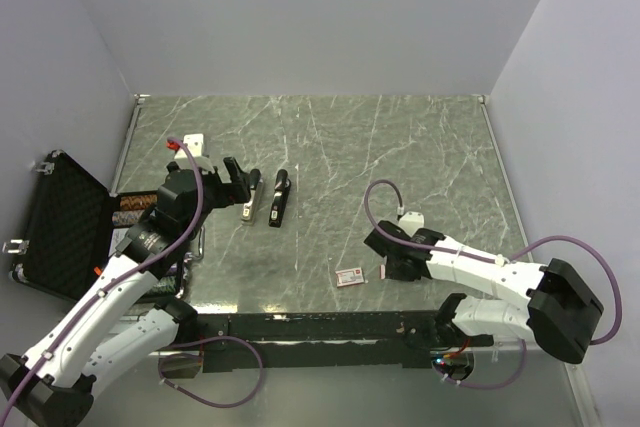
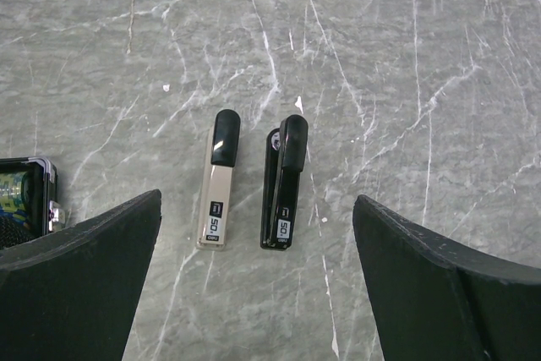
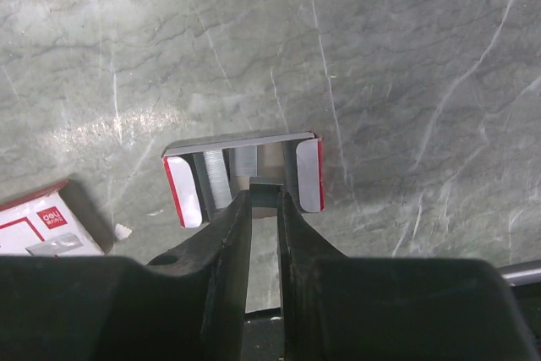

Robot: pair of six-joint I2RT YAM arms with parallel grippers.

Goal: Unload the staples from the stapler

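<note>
Two staplers lie side by side at the table's left middle: a beige one point(image 1: 248, 205) point(image 2: 217, 183) and a black one point(image 1: 280, 197) point(image 2: 283, 182). My left gripper point(image 1: 243, 175) point(image 2: 256, 205) hangs just left of them, jaws wide open and empty. My right gripper point(image 1: 388, 259) point(image 3: 264, 196) is at the near right, over a small open cardboard tray point(image 1: 386, 270) point(image 3: 241, 143) with red-and-white flaps. Silvery staples point(image 3: 218, 179) lie in the tray. The right jaws are nearly closed on a short grey staple strip point(image 3: 265, 190) at the tray's near edge.
A small red-and-white staple box point(image 1: 350, 277) point(image 3: 46, 221) lies left of the tray. An open black case point(image 1: 60, 227) point(image 2: 25, 200) sits on the table's left edge.
</note>
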